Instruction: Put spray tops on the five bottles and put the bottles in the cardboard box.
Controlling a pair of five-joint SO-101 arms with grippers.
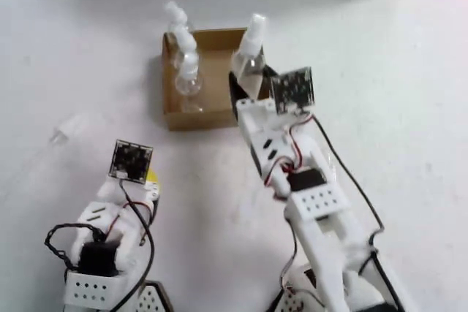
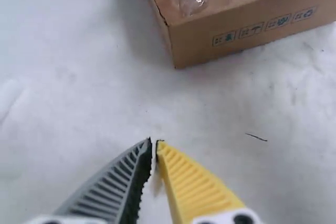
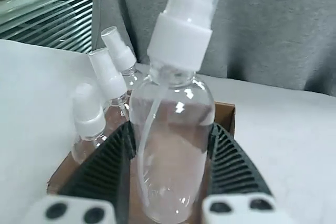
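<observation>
L gripper (image 2: 154, 148) pressed together, empty, low over table (image 1: 380, 49), out of the way. R gripper (image 3: 170, 132) pinches capped bottle (image 3: 173, 93) upright over box (image 1: 175, 118), prob. to lower it beside three bottles (image 3: 107, 77) inside.

Office-like room: white table (image 1: 66, 56), grey upholstered seat (image 3: 273, 24) behind, slatted blinds (image 3: 42, 9).
</observation>
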